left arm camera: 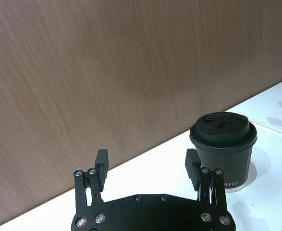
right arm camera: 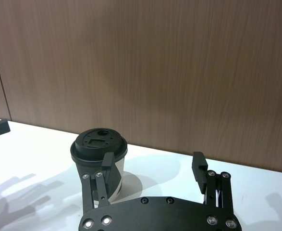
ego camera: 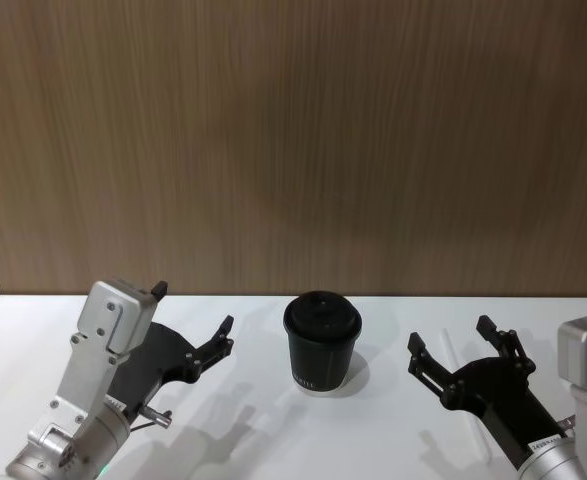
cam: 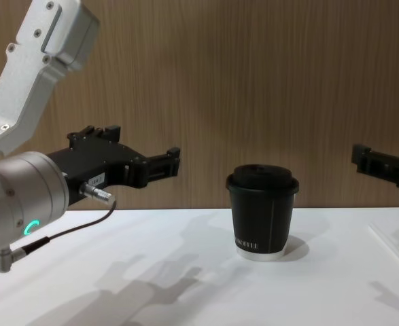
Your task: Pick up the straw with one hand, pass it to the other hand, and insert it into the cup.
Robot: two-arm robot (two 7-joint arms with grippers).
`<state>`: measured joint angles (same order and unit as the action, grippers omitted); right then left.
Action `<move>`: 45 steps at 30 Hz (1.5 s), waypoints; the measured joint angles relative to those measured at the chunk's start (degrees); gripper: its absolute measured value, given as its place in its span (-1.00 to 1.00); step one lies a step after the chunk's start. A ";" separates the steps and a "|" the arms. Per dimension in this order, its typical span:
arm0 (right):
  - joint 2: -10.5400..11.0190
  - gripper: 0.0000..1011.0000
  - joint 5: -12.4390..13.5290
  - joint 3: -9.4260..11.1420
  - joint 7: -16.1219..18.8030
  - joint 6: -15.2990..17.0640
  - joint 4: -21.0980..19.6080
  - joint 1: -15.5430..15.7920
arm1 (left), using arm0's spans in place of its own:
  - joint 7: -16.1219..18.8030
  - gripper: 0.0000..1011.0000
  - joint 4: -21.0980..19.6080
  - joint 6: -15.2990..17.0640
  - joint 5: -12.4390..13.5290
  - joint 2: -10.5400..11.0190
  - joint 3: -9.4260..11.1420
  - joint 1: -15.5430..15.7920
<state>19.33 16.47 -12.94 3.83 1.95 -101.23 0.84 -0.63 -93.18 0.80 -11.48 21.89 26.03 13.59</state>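
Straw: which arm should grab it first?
Right. The straw lies on the robot's right, near the open right tool; the left tool hovers on the other side of the cup.

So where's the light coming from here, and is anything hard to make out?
Head view: the cup throws a soft shadow to its right, so light likely comes from the left. Chest view: the left gripper casts a blurred shadow over the white table, where the white straw barely stands out. Wrist views: the cup is in sharp focus.
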 joint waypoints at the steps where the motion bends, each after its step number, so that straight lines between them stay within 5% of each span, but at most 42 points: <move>1: 0.00 0.98 0.00 0.00 0.00 0.00 0.00 0.00 | 0.00 0.98 0.00 0.00 0.00 0.00 0.00 0.00; 45: 0.00 0.98 0.00 0.00 0.00 0.00 0.00 0.00 | 0.00 0.98 0.00 0.00 0.00 0.00 0.00 0.00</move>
<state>19.33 16.46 -12.94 3.83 1.95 -101.23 0.84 -0.63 -93.18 0.80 -11.48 21.90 26.02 13.59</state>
